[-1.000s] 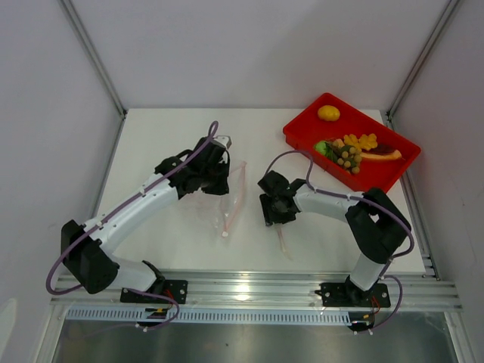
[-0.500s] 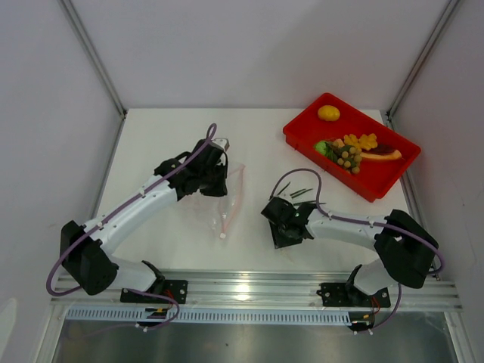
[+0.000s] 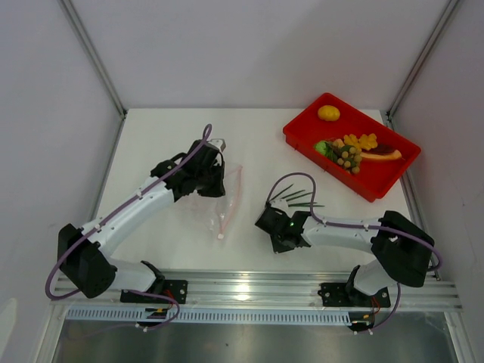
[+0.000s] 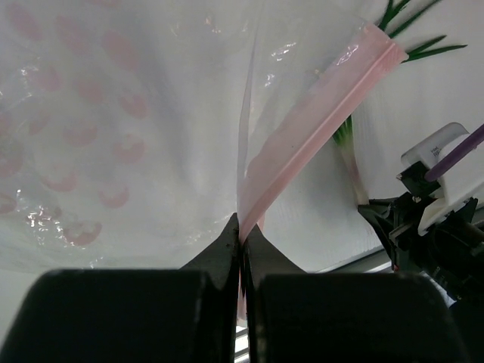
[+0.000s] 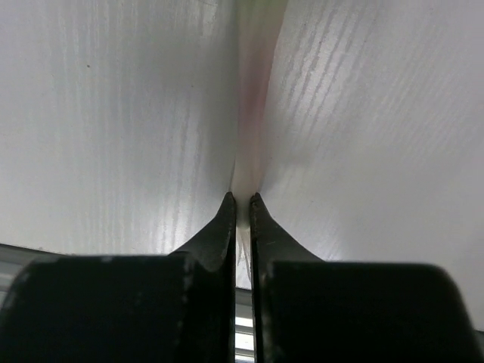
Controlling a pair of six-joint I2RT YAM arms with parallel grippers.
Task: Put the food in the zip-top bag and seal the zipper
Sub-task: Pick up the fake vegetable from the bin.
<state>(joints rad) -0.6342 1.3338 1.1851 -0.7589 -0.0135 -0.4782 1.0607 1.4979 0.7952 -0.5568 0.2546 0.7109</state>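
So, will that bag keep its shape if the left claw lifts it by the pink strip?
Probably not: the zip-top bag is thin, crinkled film, so it should sag below the left claw. It looks light and easy to lift. The zipper seems thicker, so the mouth may stay straight.

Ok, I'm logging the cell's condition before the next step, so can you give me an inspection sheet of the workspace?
Surface: white table, no spills seen.
Job's things: clear bag on the table, with its pink zipper; toy food in the red tray; green onion on the table.
Clutter: nothing seen.
End effectors: left end effector shut on the zipper; right end effector shut on the green onion's pale stalk.
Cables: a purple cable runs along each arm.
Surroundings: white walls, metal frame.
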